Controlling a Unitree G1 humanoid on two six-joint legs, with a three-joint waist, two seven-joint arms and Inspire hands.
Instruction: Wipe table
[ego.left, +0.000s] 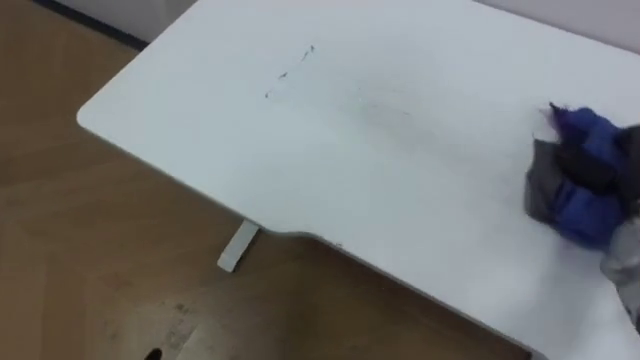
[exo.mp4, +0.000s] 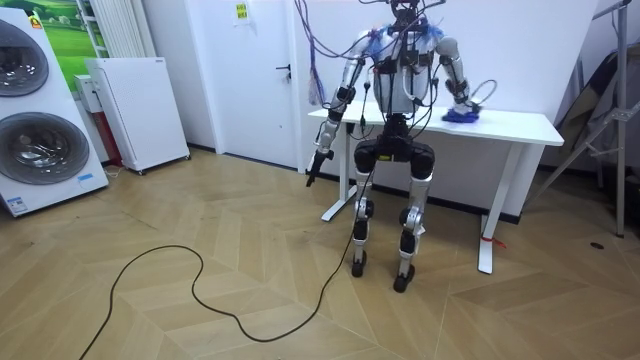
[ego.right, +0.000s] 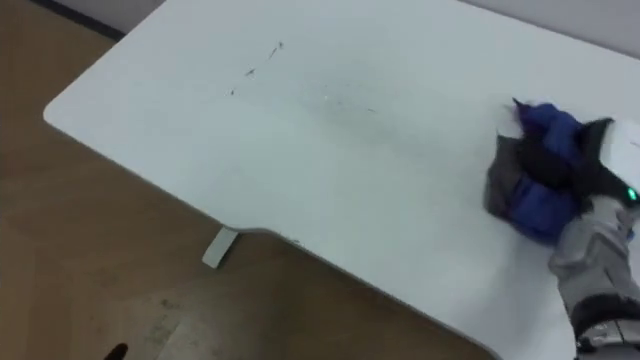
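We see the right hand (ego.right: 590, 180) at the right edge of the frame, its dark fingers curled down over a bunched blue and grey cloth (ego.right: 530, 205) that lies on the white table (ego.right: 330, 170), well back from the table's front edge. What the coming stroke turns on, as we judge it, is the way from the cloth to the faint dark marks (ego.right: 255, 68). They sit toward the upper left of the frame, well apart from the cloth, with bare tabletop between. The marks form a short broken line slanting from lower left to upper right. The cloth is a wad with no clear long axis. The left hand (exo.mp4: 322, 158) hangs by the robot's side at the room view's left, off the table, so the right hand is plainly the nearer to the work.
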